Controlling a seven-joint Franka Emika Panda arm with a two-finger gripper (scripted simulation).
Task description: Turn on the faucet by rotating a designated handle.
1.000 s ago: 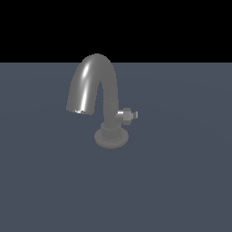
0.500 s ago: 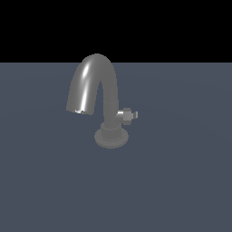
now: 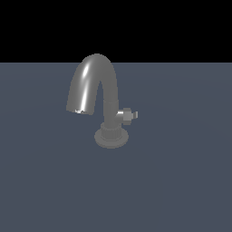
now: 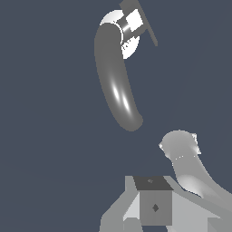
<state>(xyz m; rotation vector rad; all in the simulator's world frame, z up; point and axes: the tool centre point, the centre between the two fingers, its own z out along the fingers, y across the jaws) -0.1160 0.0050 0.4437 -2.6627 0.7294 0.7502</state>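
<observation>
The handle [image 3: 128, 115] is a stubby knob on a short stem, sticking out of the faucet [image 3: 97, 97] column toward the exterior view's right, just above the ribbed base. Nothing touches it. The faucet stands alone near the middle of the dark desk [image 3: 181, 181], its arched spout bending toward the exterior view's left. In the wrist view the handle [image 4: 134, 20] and spout show from above, well apart from parts of the arm at the picture's edge. The gripper's fingers are not clearly visible, so I cannot tell whether they are apart or together. By my judgement the task is barely begun: approach, grasp and rotation all remain.
</observation>
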